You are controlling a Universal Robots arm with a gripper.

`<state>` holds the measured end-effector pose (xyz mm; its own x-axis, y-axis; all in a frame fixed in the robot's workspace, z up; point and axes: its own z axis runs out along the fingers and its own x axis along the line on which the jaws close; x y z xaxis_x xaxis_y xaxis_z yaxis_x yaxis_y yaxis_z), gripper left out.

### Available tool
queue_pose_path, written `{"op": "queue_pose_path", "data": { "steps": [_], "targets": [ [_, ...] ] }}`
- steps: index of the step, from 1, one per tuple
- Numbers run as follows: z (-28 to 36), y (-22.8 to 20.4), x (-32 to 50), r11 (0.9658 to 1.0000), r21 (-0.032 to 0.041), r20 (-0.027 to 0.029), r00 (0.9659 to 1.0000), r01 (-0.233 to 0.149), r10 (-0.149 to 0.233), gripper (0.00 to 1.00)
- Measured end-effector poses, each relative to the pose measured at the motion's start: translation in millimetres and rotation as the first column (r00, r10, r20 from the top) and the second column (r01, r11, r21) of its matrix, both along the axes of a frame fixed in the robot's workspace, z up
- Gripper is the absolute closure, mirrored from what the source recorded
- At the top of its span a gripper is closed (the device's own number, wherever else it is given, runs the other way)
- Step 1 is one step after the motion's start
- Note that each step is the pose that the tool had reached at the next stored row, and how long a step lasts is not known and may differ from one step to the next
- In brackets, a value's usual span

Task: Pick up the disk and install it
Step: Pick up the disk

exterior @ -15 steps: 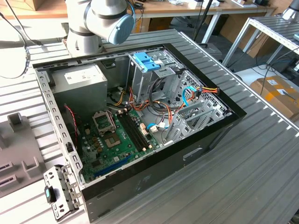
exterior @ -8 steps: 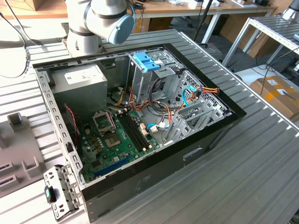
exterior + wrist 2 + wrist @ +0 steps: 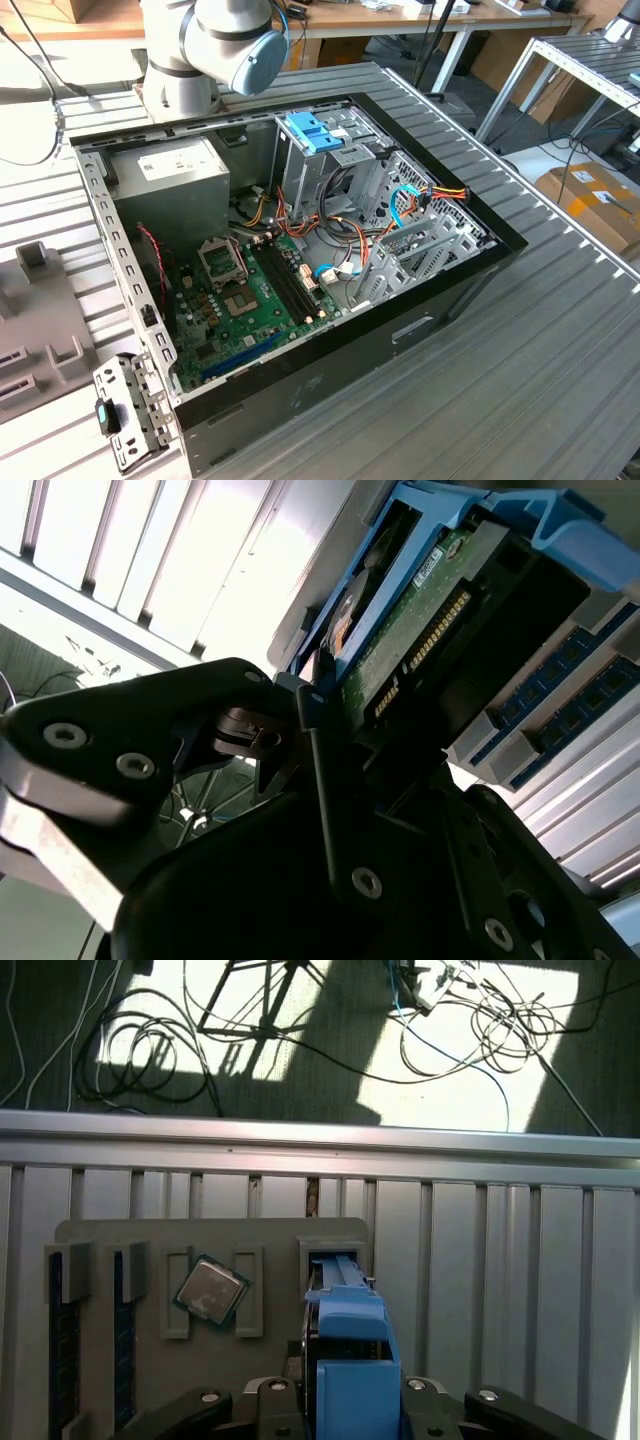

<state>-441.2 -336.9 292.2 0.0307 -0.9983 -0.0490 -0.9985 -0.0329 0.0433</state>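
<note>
At grey tray (image 3: 120,1235) | tool (image 3: 343,1398) w/ disk (image 3: 350,1345) clamped — CPU chip (image 3: 211,1291) nearby

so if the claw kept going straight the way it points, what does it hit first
The disk, seemingly clamped in the claw, is first; beyond it lies the slot of the grey holder tray it stands in, though depth there is hard to judge.

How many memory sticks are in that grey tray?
2. One memory stick and another stand on edge in neighbouring slots at one end of the grey tray, beyond the square chip from the disk. Others may be hidden.
</note>
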Motion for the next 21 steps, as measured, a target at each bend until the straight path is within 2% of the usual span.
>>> {"op": "queue_pose_path", "data": {
  "steps": [21],
  "targets": [
    [11.7, 0.0, 0.0, 1.0, 0.0, 0.0, 1.0, 0.0, 0.0, 0.64]
  ]
}}
